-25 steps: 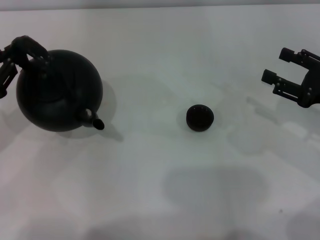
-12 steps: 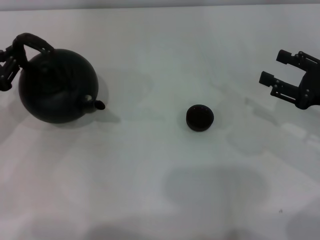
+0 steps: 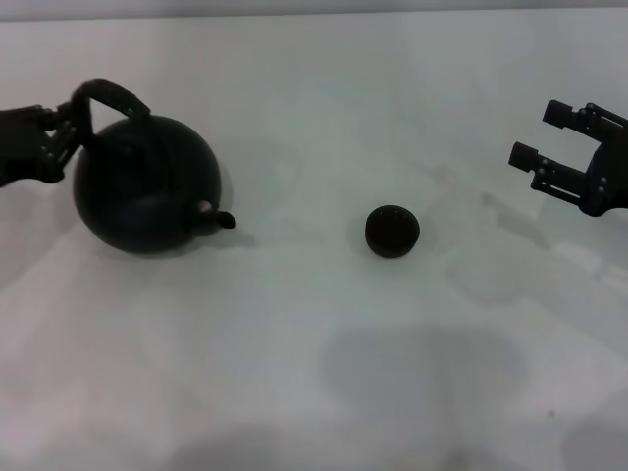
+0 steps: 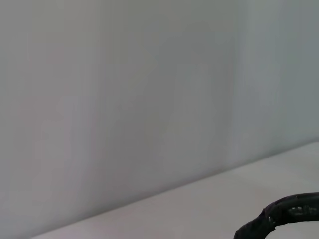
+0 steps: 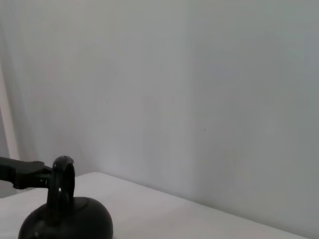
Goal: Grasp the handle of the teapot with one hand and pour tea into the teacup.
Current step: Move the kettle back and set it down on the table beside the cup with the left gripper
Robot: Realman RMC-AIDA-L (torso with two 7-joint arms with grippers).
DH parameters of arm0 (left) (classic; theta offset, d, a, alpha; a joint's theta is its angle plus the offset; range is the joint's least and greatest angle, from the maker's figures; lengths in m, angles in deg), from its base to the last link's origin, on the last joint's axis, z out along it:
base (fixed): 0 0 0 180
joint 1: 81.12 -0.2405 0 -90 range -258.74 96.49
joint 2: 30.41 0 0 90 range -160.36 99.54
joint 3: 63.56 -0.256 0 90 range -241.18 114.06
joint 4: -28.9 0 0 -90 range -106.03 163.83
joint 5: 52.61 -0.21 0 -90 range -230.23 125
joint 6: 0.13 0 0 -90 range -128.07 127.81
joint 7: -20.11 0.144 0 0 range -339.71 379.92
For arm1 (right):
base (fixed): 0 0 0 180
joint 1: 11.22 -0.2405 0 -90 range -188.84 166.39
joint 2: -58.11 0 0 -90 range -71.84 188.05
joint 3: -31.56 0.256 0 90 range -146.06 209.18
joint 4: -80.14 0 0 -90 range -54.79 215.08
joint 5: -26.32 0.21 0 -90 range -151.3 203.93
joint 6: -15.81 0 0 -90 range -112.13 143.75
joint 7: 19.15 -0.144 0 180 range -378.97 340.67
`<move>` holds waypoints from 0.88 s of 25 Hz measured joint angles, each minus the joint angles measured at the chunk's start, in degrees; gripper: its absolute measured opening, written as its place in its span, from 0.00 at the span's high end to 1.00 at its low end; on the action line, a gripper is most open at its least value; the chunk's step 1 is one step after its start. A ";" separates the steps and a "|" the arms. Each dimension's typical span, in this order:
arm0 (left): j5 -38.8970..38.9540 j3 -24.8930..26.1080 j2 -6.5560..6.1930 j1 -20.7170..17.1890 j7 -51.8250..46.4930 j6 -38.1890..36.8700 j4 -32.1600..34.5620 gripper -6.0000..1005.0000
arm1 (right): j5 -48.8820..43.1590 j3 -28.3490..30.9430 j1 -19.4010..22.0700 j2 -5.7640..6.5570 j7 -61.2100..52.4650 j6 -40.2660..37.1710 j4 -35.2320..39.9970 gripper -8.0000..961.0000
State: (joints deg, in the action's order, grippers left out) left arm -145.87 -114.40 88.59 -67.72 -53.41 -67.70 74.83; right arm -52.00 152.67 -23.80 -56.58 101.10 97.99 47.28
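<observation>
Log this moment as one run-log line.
left tool: shut on handle | teapot: spout toward teacup | right tool: open, idle

Black teapot [image 3: 145, 186] spout faces small dark teacup [image 3: 392, 231].

A round black teapot [image 3: 145, 196] with a matt, faintly sheened body and rough-textured arched handle [image 3: 108, 95] sits on a smooth, pale matt table [image 3: 324, 373], beside a small dark matt teacup [image 3: 392, 231].

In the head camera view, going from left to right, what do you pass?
Left gripper on the arched black handle → round matte black teapot → tiny dark handleless teacup → open right gripper.
</observation>
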 joint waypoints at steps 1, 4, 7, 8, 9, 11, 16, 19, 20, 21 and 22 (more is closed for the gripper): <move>-0.06 -0.74 0.00 0.13 0.07 0.18 -0.13 0.86 | 0.00 0.02 -0.03 0.00 0.02 0.00 0.00 0.20; -0.16 -2.15 -0.08 0.19 0.14 0.30 -0.16 0.86 | 0.00 0.07 -0.06 0.00 0.09 -0.01 0.00 0.20; -0.58 -2.45 -0.16 0.38 -0.04 0.59 -0.14 0.86 | 0.01 0.09 -0.02 0.00 0.13 -0.01 0.00 0.20; -0.69 -2.45 -0.16 0.40 -0.08 0.81 -0.15 0.86 | 0.01 0.09 0.01 0.00 0.18 -0.01 0.00 0.20; -0.75 -2.46 -0.17 0.41 -0.10 1.06 -0.19 0.86 | 0.01 0.09 0.06 0.00 0.27 -0.01 0.00 0.20; -0.79 -2.46 -0.17 0.42 -0.14 1.57 -0.37 0.86 | 0.01 0.09 0.10 0.00 0.47 -0.01 0.04 0.20; -1.24 -2.51 -0.21 0.43 -0.74 1.78 -0.97 0.85 | 0.01 0.09 0.10 0.00 0.72 0.19 0.17 0.20; -1.48 -2.51 -0.25 0.43 -0.84 1.80 -0.99 0.85 | 0.01 0.09 0.10 0.00 0.73 0.29 0.17 0.20; -1.51 -2.51 -0.25 0.44 -0.84 1.80 -0.97 0.84 | 0.01 0.09 0.10 0.00 0.74 0.31 0.18 0.20; -1.53 -2.51 -0.24 0.44 -0.84 1.83 -0.93 0.84 | 0.01 0.09 0.10 0.00 0.74 0.32 0.17 0.20; -1.55 -2.51 -0.21 0.44 -0.84 1.83 -0.82 0.83 | 0.01 0.09 0.10 0.00 0.75 0.33 0.17 0.20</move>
State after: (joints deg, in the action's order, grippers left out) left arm -147.42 -116.91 88.38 -67.29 -54.25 -65.87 74.00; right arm -51.99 152.76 -23.70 -56.58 101.85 98.31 47.45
